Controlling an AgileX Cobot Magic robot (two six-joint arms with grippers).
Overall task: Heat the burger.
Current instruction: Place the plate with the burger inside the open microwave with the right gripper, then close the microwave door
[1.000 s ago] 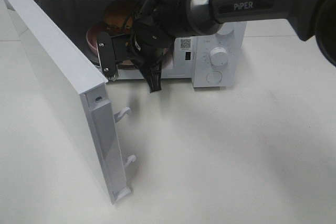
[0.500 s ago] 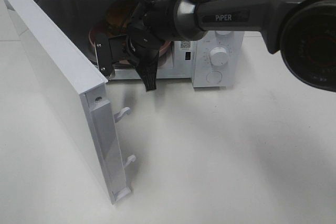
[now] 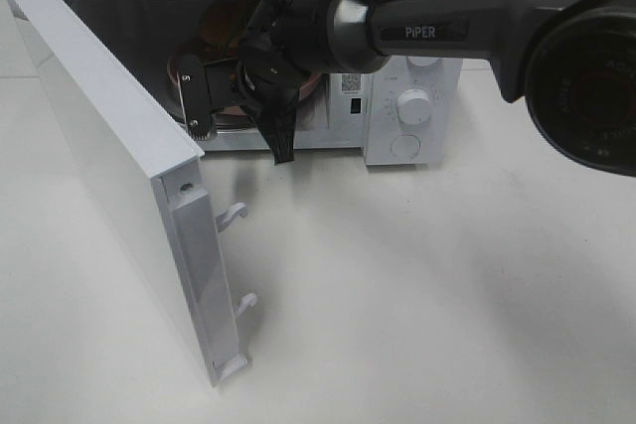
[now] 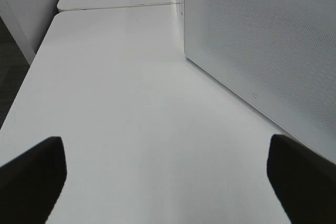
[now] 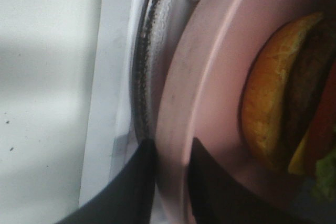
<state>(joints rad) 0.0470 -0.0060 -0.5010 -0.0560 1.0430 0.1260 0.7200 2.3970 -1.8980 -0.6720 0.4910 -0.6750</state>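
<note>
The burger, with a golden bun, dark patty and a bit of cheese and lettuce, lies on a pink plate inside the open microwave. Its bun shows behind my right arm in the high view. My right gripper reaches into the oven cavity, its two dark fingers on either side of the plate's rim and close against it. In the high view the right gripper hides most of the plate. My left gripper is open over bare table beside the microwave door.
The microwave door stands swung wide toward the front left, latch hooks sticking out. Its perforated outer face is close to my left gripper. A glass turntable edge lies under the plate. Control knobs are on the right.
My right arm has pushed a little deeper into the microwave and to the left, carrying the plate and burger with it. The left gripper and the door have not moved.
</note>
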